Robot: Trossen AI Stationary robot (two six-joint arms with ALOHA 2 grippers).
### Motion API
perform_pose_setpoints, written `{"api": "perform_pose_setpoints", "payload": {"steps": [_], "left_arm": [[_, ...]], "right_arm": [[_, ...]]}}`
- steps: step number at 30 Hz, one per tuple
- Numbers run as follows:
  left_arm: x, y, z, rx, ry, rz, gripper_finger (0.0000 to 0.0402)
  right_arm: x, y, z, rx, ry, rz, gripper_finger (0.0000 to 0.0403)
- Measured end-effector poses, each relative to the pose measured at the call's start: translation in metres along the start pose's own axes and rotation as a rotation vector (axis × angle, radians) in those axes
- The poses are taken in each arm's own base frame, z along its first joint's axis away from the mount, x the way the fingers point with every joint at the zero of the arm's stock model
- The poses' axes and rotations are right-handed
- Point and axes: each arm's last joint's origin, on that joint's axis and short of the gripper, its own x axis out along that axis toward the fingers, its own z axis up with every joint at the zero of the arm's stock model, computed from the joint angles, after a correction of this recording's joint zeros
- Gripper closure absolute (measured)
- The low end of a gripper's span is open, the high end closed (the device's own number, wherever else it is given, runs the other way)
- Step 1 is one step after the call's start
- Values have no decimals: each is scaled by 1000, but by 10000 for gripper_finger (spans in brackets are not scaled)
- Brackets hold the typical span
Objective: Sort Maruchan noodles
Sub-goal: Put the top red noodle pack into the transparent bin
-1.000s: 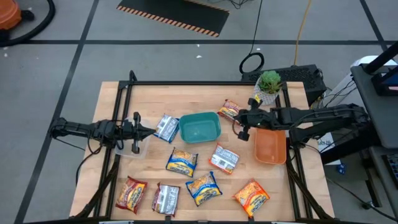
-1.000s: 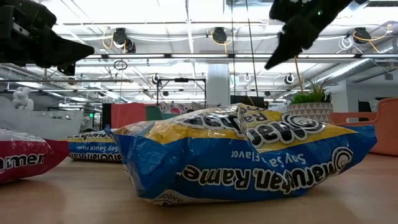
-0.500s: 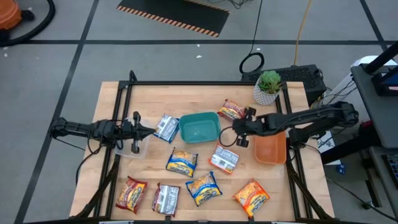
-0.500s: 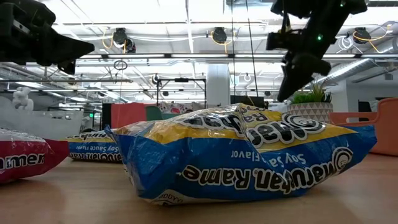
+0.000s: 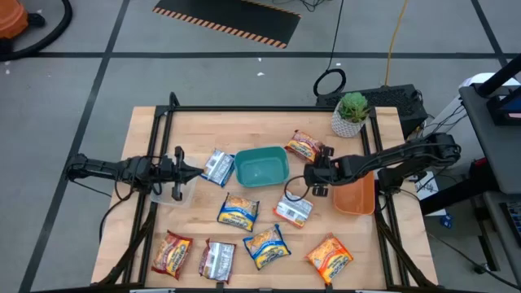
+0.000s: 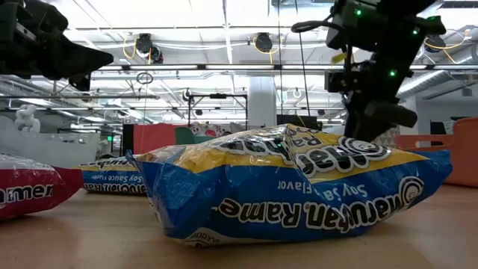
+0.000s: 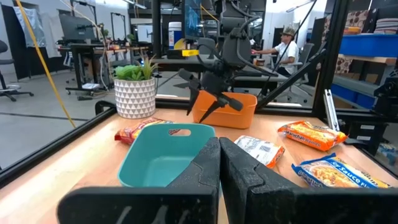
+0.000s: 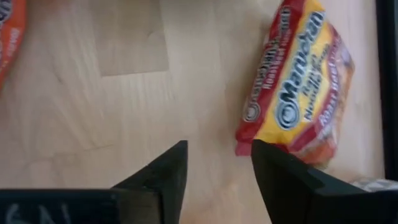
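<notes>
Right gripper (image 5: 313,181) hangs over table (image 5: 195,122), between bin (image 5: 261,167) on its left and tray (image 5: 355,192) on its right. One noodle packet (image 5: 303,145) lies just behind it, another (image 5: 294,208) just before it (neither touched). Potted plant (image 5: 352,112) sits farther behind, at table's edge.

A teal bin (image 5: 261,167), orange tray (image 5: 354,193) and potted plant (image 5: 352,113) share the table (image 5: 195,130).
</notes>
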Motion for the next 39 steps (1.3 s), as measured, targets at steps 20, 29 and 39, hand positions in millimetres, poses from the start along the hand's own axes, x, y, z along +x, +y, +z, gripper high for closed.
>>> {"api": "perform_pose_setpoints", "payload": {"steps": [20, 29, 39], "left_arm": [[0, 0, 0, 12, -1, 0, 396], [0, 0, 0, 12, -1, 0, 396], [0, 0, 0, 13, -1, 0, 396]], "right_arm": [[34, -7, -22, -3, -51, -78, 232], [40, -9, -28, -17, -63, -89, 237], [45, -10, -31, 8, -82, -93, 304]]}}
